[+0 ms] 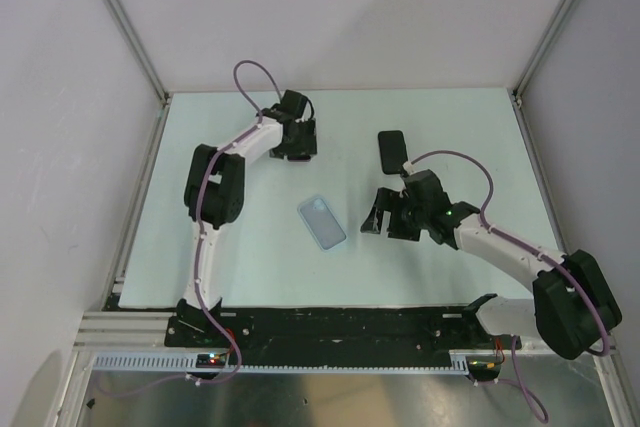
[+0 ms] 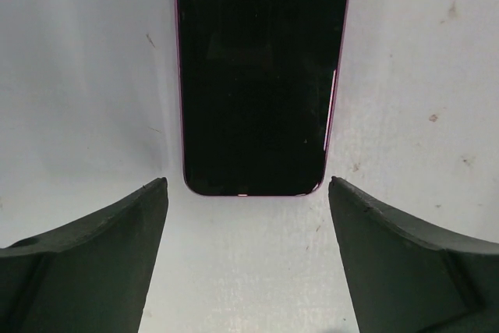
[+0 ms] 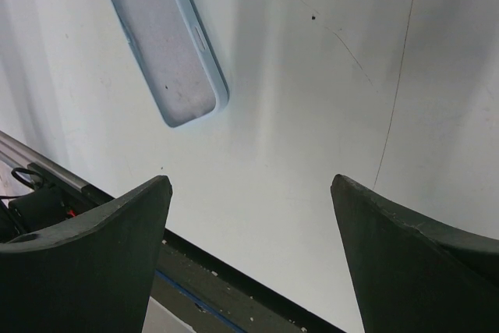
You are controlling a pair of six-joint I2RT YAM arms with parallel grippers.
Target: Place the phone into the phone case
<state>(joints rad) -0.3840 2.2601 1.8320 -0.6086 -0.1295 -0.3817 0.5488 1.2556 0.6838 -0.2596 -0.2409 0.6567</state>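
A dark phone (image 2: 257,76) with a pink edge lies flat on the white table, its near end just beyond my left fingertips. My left gripper (image 2: 248,186) is open and empty, its jaws wide on either side of that end without touching it. In the top view the left gripper (image 1: 297,142) is at the back centre-left and covers the phone. The pale blue phone case (image 1: 321,222) lies open side up mid-table; it also shows in the right wrist view (image 3: 165,44). My right gripper (image 1: 383,215) is open and empty, a little to the right of the case, and shows in its own view (image 3: 249,181).
A black phone-shaped slab (image 1: 391,150) lies behind the right gripper. The black front rail (image 1: 330,325) runs along the near table edge and shows in the right wrist view (image 3: 195,274). Frame posts and white walls enclose the table.
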